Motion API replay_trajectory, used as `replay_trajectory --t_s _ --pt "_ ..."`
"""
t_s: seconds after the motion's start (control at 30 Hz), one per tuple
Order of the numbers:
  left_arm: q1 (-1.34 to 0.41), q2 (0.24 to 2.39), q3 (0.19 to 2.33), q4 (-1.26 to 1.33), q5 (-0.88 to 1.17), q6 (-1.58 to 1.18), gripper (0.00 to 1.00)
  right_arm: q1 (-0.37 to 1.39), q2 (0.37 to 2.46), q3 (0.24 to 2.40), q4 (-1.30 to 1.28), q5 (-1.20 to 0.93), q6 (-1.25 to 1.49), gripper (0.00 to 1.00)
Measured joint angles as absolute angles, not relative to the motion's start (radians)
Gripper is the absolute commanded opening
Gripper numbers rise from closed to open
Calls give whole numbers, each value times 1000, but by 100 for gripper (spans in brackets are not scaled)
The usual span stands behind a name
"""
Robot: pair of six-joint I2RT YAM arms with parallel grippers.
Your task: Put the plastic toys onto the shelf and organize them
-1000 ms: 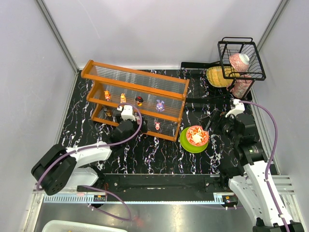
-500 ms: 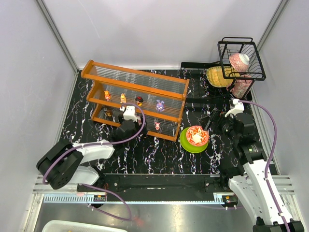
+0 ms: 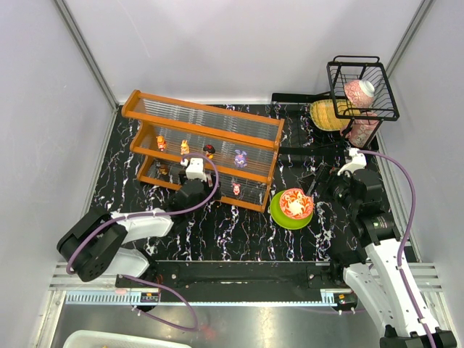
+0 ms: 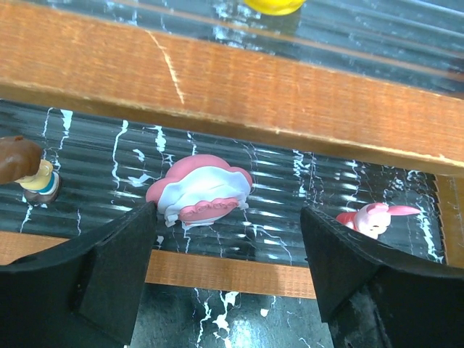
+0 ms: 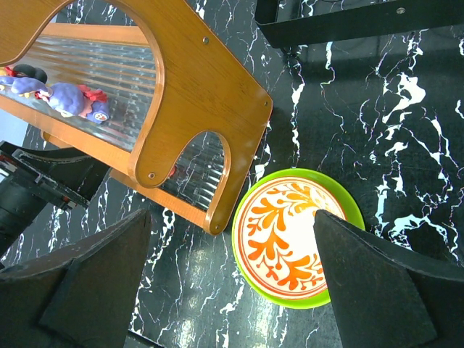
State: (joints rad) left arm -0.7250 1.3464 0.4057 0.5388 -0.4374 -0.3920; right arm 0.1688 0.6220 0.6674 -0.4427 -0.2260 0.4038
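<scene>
Though small, pink-and-white scalloped toy

Top camera looks down; 2 wrist cameras sit close; all share the shelf.

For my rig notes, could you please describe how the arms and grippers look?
White links with black joints form the left arm and right arm; a purple cable loops along each. The left gripper and right gripper have blunt black fingers.
</scene>
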Motion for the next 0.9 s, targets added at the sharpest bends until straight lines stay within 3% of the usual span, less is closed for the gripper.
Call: replay_trajectory --t_s 0.9 --pt "-724 1376 406 556 -437 -393 75 169 622 667 -443 -220 404 100"
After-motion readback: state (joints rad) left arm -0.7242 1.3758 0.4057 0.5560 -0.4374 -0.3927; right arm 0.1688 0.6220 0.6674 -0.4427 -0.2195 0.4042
